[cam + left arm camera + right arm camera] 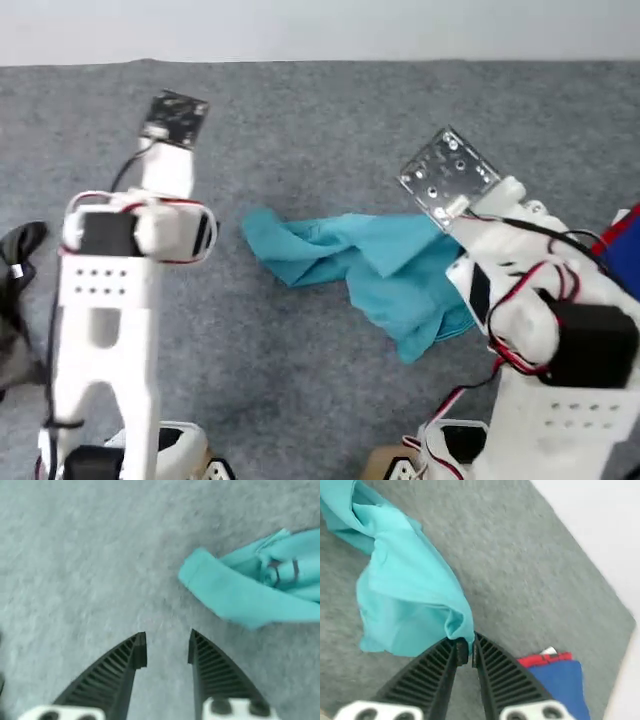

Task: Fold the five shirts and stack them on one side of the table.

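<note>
Currently the teal shirt (360, 265) lies crumpled on the grey tabletop (300, 120), between the two arms. The right gripper (466, 652) is closed to a narrow slit on a fold at the shirt's edge, with the cloth pinched between its black fingers and draping away from them. The left gripper (166, 652) hovers over bare tabletop just beside the shirt's opposite end; its jaws are parted with nothing between them, and it is clear of the cloth. A blue and red garment (555, 677) lies well apart from the shirt on the right arm's side. A dark cloth (22, 245) lies well apart from the shirt on the left arm's side.
</note>
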